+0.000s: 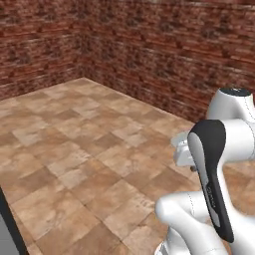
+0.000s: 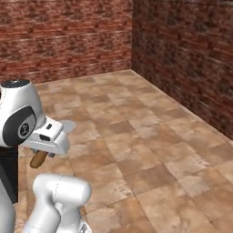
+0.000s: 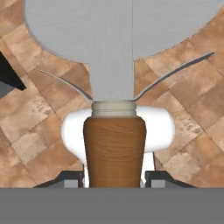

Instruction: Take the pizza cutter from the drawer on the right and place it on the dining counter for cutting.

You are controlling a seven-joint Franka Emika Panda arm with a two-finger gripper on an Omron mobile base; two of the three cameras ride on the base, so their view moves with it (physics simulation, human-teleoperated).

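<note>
My gripper is shut on the pizza cutter. Its brown wooden handle sits between the two dark fingertips. The round silver-grey wheel spreads across the top of the hand view. In the right base view the hand hangs over the tiled floor, with the handle poking out below it and the wheel's edge beside it. In the left base view the hand is partly hidden behind the forearm. The drawer and the dining counter are out of view.
Brown stone floor tiles stretch ahead to brick walls that meet in a corner. A dark grey edge stands at the lower left of the left base view. A dark shape also shows at the left of the hand view.
</note>
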